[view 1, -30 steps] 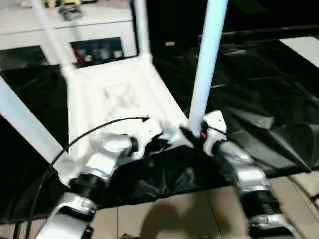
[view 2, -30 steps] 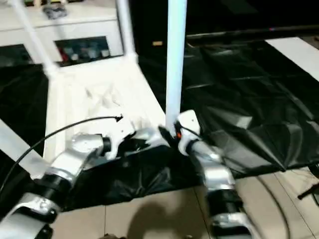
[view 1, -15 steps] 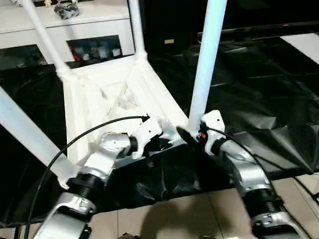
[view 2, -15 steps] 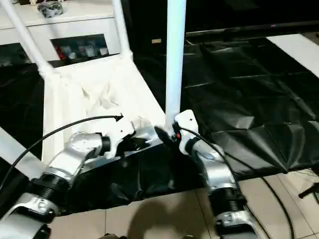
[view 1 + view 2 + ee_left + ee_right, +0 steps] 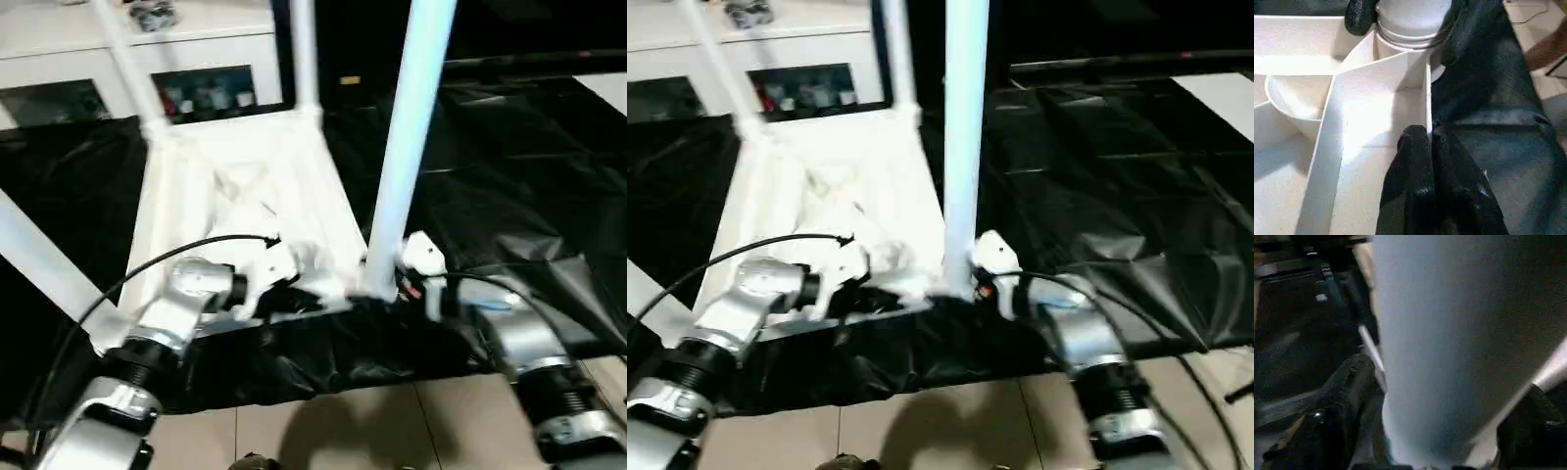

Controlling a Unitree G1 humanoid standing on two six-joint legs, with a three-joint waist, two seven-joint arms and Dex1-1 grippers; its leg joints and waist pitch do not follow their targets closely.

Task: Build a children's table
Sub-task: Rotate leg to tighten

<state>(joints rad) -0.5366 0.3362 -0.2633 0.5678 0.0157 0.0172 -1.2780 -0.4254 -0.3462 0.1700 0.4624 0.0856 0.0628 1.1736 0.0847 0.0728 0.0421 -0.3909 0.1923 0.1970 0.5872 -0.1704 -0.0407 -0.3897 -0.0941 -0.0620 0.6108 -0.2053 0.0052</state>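
The white tabletop point(image 5: 245, 186) lies upside down on a black sheet, ribs facing up. Legs stand in its corner sockets. The near right leg point(image 5: 407, 127) rises straight up in front of me. My right gripper point(image 5: 387, 289) is open around that leg's base, with one finger point(image 5: 1337, 406) beside the leg and the other point(image 5: 1535, 423) a little off its far side. My left gripper point(image 5: 1428, 134) is shut on the tabletop's thin near rim point(image 5: 1427, 98), just beside the same corner socket.
The far right leg point(image 5: 304, 59), far left leg point(image 5: 127, 69) and near left leg point(image 5: 39, 264) also rise from the tabletop. A white cabinet point(image 5: 196, 39) stands behind. The black sheet point(image 5: 509, 176) covers the floor, with tiles point(image 5: 333, 431) at its near edge. A black cable point(image 5: 147, 269) arcs over my left wrist.
The head views have shifted. My right forearm has swung lower and to the right around the leg's base. The left gripper keeps its hold on the rim.
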